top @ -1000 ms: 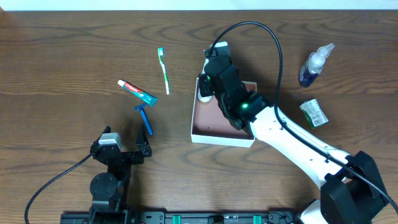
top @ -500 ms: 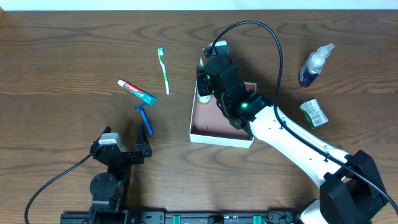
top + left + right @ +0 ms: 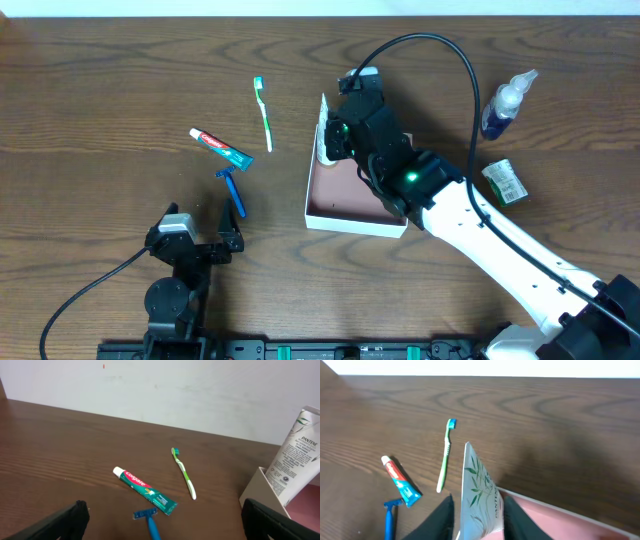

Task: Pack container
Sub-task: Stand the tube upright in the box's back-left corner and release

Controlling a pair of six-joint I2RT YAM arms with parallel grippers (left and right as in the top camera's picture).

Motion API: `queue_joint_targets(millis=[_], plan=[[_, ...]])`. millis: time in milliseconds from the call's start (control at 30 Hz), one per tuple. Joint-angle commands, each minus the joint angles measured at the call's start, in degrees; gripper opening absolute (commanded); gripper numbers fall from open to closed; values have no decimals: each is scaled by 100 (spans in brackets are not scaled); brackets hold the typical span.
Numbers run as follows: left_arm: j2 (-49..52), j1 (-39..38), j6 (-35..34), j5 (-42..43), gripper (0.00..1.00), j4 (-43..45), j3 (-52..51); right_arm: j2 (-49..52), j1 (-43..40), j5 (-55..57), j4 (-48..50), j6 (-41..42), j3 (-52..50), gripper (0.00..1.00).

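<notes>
R end effector (image 3: 478,511) straddles Pantene tube (image 3: 476,482), can't tell if pinching; L end effector (image 3: 165,520) spread, idle. Lower tube flat inside container (image 3: 350,224) before release

Counting it up: one container (image 3: 355,224), one white tube (image 3: 295,455), one toothbrush (image 3: 264,115), one toothpaste tube (image 3: 221,148), one blue razor (image 3: 234,192), one spray bottle (image 3: 505,103), one small green packet (image 3: 504,182), and two grippers, left gripper (image 3: 195,245) and right gripper (image 3: 477,520).

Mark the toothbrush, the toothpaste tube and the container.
toothbrush (image 3: 264,118), overhead view, middle of its handle.
toothpaste tube (image 3: 221,148), overhead view, middle of the tube body.
container (image 3: 352,223), overhead view, its white near wall.
</notes>
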Motion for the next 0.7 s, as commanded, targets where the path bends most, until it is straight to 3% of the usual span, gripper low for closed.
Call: queue_joint_targets(millis=[0, 300, 667], plan=[[-35, 20, -7, -50, 98, -210, -122, -17, 44, 61, -55, 184, 101, 26], [-35, 20, -7, -50, 98, -210, -122, -2, 44, 46, -61, 184, 101, 16], [-35, 20, -9, -52, 98, -210, -122, 127, 44, -98, -131, 197, 98, 14]])
